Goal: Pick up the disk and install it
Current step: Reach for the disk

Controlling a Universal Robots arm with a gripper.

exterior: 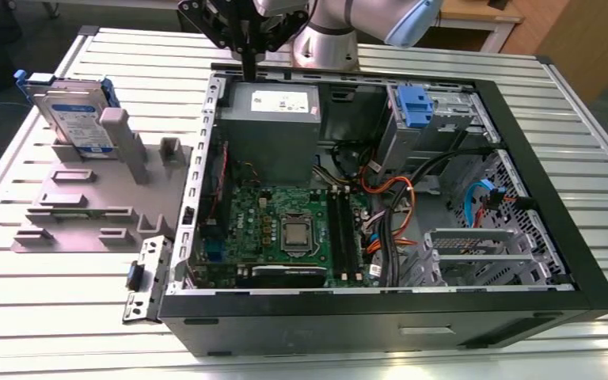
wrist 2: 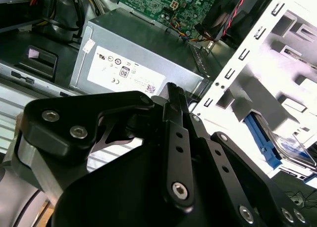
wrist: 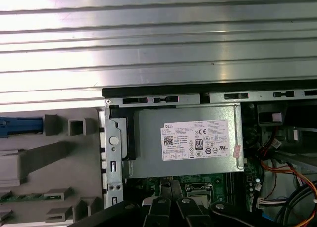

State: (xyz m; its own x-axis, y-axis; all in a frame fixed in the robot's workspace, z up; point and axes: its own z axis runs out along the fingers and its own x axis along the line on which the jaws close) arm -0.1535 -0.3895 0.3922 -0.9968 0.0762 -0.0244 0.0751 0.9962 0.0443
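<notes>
The disk (exterior: 75, 117) stands on edge in the grey holder (exterior: 82, 202) at the exterior view's left, outside the computer case (exterior: 389, 297). It is silver-grey with a white-and-blue label and blue side rails. Its blue rail (wrist 2: 261, 142) shows in the second wrist view, and its blue end (wrist: 20, 124) in the first wrist view. My gripper (exterior: 249, 75) hangs over the case's far wall, above the power-supply box (exterior: 272, 119), well to the right of the disk. Its fingers (wrist 2: 174, 96) are shut together with nothing between them.
The open case holds a green motherboard (exterior: 283, 226), cables (exterior: 399, 194), a blue caddy (exterior: 415, 107) in a far bay and a metal cage (exterior: 473, 253). The power-supply box (wrist: 185, 140) lies right under the gripper. All of it rests on a ribbed metal table (exterior: 72, 317).
</notes>
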